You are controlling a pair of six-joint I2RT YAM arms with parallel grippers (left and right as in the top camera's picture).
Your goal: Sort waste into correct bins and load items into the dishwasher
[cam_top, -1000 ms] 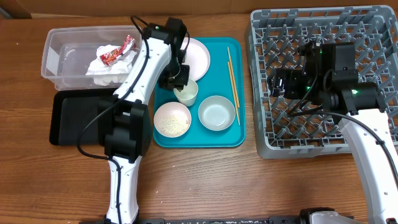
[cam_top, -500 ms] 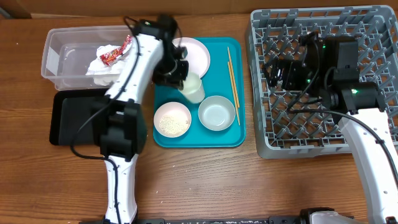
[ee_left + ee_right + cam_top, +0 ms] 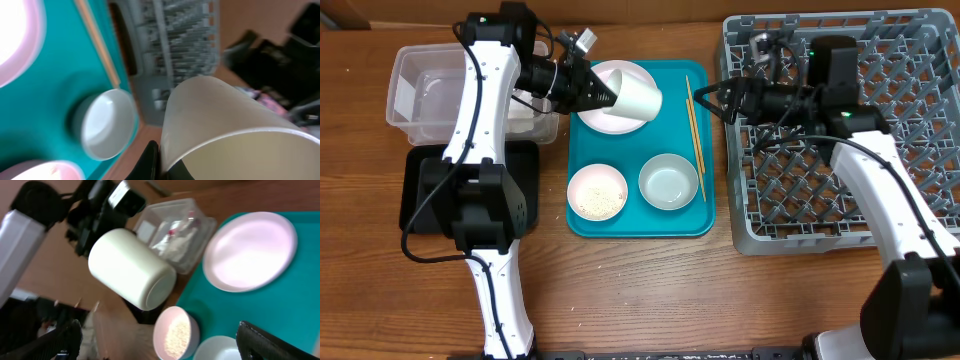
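The left jaws hold the cup [image 3: 640, 100] by its rim. It lies on its side in the air, over the far part of the teal tray [image 3: 620, 225] and high above the plate [image 3: 605, 120]. The bottom of the cup points right, toward the rack [image 3: 840, 200]. The right jaws are wide open with nothing in them. They sit at the far left edge of the rack and face the cup. I think the cup is about to be passed across.

Some work is done. The wrapper [image 3: 189, 220] and the tissue [image 3: 172, 245] are in the tub [image 3: 415, 90] on the far left of the worktop.

A lot is left. The rice [image 3: 597, 197] sits in the near left bowl [image 3: 597, 172], and the black tray [image 3: 425, 190] has nothing in it that I can see. The plate, both bowls and the chopsticks [image 3: 693, 110] are on the teal tray. I see no dishes in the rack yet.
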